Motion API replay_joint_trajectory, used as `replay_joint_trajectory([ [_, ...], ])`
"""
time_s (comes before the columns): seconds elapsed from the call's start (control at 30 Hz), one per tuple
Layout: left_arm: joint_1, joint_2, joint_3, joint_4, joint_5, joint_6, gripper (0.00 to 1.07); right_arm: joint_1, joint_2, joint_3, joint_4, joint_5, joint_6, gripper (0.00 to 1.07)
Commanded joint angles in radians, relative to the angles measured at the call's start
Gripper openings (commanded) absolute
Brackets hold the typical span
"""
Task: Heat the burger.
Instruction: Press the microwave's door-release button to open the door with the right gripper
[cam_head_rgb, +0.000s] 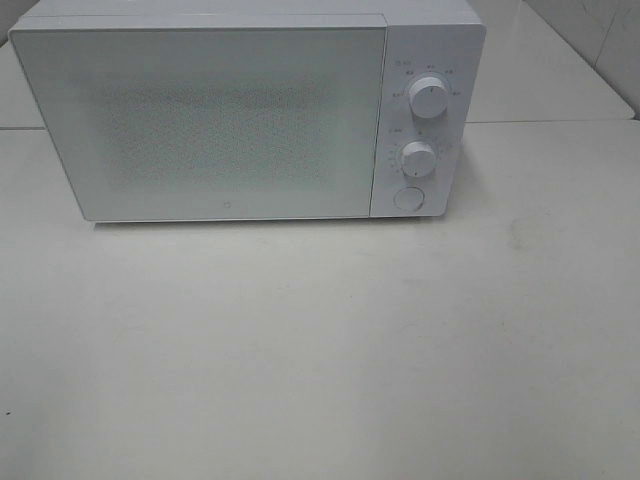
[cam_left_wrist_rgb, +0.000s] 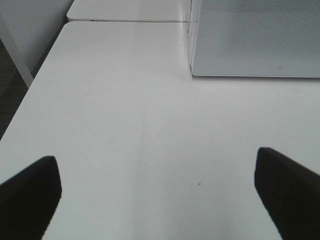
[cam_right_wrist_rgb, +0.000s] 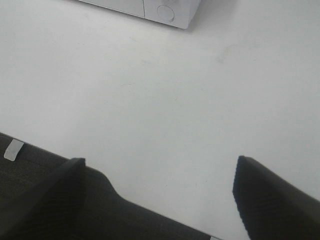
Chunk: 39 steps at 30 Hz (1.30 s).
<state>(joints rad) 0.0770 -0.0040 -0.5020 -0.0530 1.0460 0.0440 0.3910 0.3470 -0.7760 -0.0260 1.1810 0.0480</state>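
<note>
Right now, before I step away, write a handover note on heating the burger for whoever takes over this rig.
The left tool is open and empty, above the table.
The right tool is open and empty, near the table's edge.
The microwave stands at the back of the table with its door shut.
The burger shows in no camera, so I cannot tell if it is inside.
Done: nothing can be confirmed.
Left: locate the burger, probably check inside the microwave, then set the knobs.
</note>
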Motion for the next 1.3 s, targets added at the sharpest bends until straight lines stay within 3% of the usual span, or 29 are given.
replay_joint_trajectory([
  [0.03,-0.006,-0.026,0.004,-0.003,-0.007,0.0,1.0,-0.006,-0.04,0.028,-0.007,0.004,0.006,0.76],
  [0.2,-0.006,-0.026,0.004,-0.003,-0.007,0.0,1.0,-0.026,-0.218,0.147,-0.004,-0.07,0.006,0.76],
  [0.3,-0.006,-0.026,0.004,-0.003,-0.007,0.0,1.0,-0.043,-0.237,0.162,-0.004,-0.081,0.006,0.76],
  [0.53,-0.006,-0.026,0.004,-0.003,-0.007,0.0,1.0,-0.19,-0.38,0.27,0.004,-0.146,0.004,0.76],
  [0.83,-0.006,-0.021,0.004,-0.003,-0.007,0.0,1.0,-0.272,-0.378,0.269,0.005,-0.146,0.001,0.76],
  [1.3,-0.006,-0.021,0.004,-0.003,-0.007,0.0,1.0,-0.272,-0.378,0.265,0.009,-0.15,0.001,0.76],
])
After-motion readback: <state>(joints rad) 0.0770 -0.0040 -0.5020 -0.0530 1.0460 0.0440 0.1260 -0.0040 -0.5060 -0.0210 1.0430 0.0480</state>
